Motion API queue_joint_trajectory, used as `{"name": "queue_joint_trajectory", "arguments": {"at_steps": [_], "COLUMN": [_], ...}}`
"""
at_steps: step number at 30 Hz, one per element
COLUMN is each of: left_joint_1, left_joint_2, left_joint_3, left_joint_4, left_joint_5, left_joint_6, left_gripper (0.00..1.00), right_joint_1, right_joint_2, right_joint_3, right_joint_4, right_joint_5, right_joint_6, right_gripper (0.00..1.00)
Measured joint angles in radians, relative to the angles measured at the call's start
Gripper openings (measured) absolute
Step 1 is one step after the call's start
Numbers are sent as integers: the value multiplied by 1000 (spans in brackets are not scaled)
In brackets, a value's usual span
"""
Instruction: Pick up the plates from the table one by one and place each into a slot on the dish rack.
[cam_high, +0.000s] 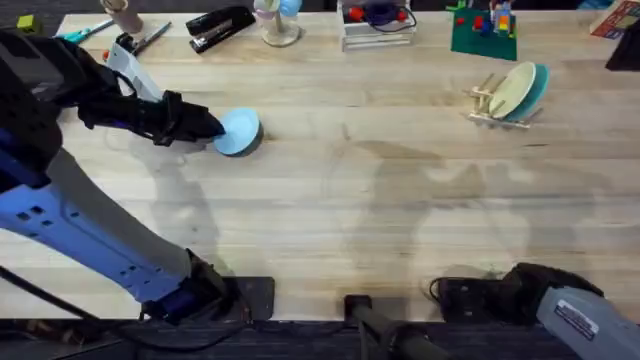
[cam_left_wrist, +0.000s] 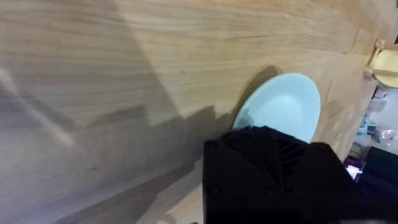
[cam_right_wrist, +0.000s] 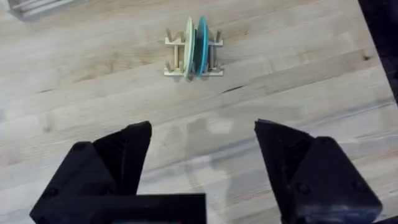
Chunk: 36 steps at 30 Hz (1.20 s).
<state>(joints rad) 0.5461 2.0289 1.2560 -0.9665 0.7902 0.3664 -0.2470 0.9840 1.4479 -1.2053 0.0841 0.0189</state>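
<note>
- Pale sky-blue plate (cam_high: 238, 132): held tilted by the left gripper, low over the table (cam_high: 330, 210) in the left half, toward the far side. The left wrist view shows it (cam_left_wrist: 283, 107) as a pale oval with a dark shadow along one edge.
- Left gripper (cam_high: 212, 128): black, reaching in from the left, its tip at the near-left rim of the sky-blue plate. In the left wrist view (cam_left_wrist: 273, 168) its dark body covers the plate's edge; the fingers are closed on the rim.
- Dish rack (cam_high: 497, 105): pale wooden dowels on a base, on the right far side of the table, well apart from the sky-blue plate. Seen head-on in the right wrist view (cam_right_wrist: 193, 55).
- Teal plate (cam_high: 537, 88): upright in the rack, leaning slightly, just beside a cream plate (cam_high: 511, 90) in the neighbouring slot.
- Right gripper (cam_right_wrist: 202, 165): black fingers spread wide apart, holding nothing, above bare table well short of the rack.
- Far edge of the table: a black stapler (cam_high: 220, 25) and a green block board (cam_high: 484, 35).
</note>
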Motion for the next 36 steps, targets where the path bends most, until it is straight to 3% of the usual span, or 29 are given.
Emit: {"name": "queue_joint_trajectory", "arguments": {"at_steps": [13,23,29,36], "left_joint_1": [-13,-65,-74,-74], "left_joint_2": [-4,-121,-217,-231], "left_joint_3": [-3,-27,9,45], "left_joint_4": [-32,-125,-185,-180], "left_joint_5": [2,-134,-147,-149], "left_joint_6": [48,65,69,71], "left_gripper": [42,39,40,40], "right_joint_1": [0,0,0,0], "right_joint_2": [0,0,0,0], "right_joint_3": [0,0,0,0], "right_joint_4": [0,0,0,0], "right_joint_5": [-2,-2,-3,-3], "right_joint_6": [0,0,0,0], "right_gripper": [995,995,995,995]}}
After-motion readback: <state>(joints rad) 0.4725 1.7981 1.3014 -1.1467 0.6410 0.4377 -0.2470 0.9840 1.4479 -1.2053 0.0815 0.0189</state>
